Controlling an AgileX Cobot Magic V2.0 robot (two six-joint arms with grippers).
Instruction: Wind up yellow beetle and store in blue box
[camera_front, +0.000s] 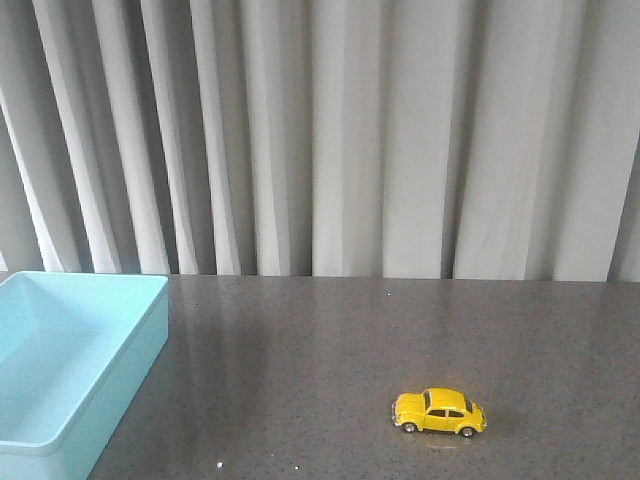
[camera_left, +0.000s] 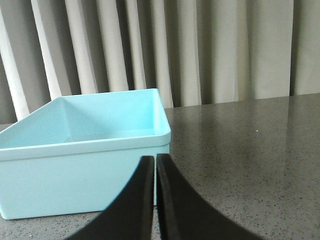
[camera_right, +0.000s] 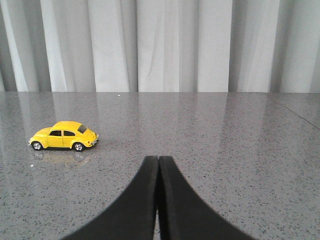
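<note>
- While both arms sit idle, the small glossy yellow toy beetle car (camera_front: 439, 412) stands on its wheels on the grey speckled tabletop (camera_front: 330, 350), well apart from the large pale blue plastic box (camera_front: 60, 370) at the left edge.
- Left gripper (camera_left: 154, 165): fingers together, empty, just short of the box wall.
- Right gripper (camera_right: 158, 167): fingers together, empty, car off to one side.
- Car looks light, rigid, slick-painted and free-rolling; best pinched across the flat door sides, not the rounded roof.

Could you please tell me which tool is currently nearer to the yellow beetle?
The right. The right tool, closed and empty, has the yellow beetle on the table just ahead of it. The left tool, also closed, faces the blue box, with no beetle in its view.
</note>
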